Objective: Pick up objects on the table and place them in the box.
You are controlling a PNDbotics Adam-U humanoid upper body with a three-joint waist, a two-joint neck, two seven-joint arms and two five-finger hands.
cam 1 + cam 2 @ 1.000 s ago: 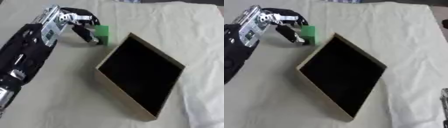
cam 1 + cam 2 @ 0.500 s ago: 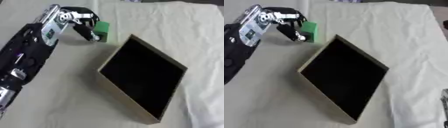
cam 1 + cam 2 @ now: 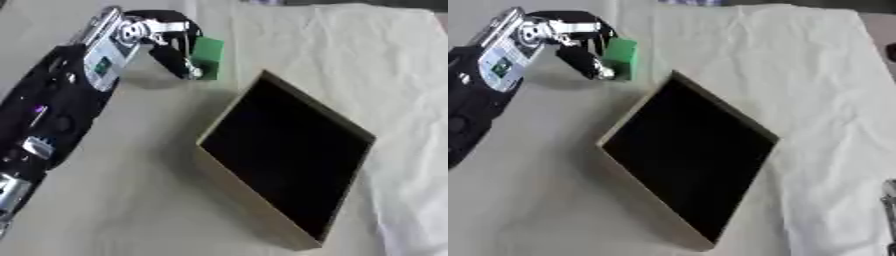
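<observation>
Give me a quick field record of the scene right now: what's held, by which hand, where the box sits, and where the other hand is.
held object: green block
holding hand: left hand, fingers curled round the block
block position: left of the box's far corner, not over the opening
box: open, dark inside, nothing visible in it
surface: pale cloth under the box
right hand: only a sliver at the lower right edge, fingers not readable

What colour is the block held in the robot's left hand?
Green. The block in the left hand shows best in the left eye view.
</observation>
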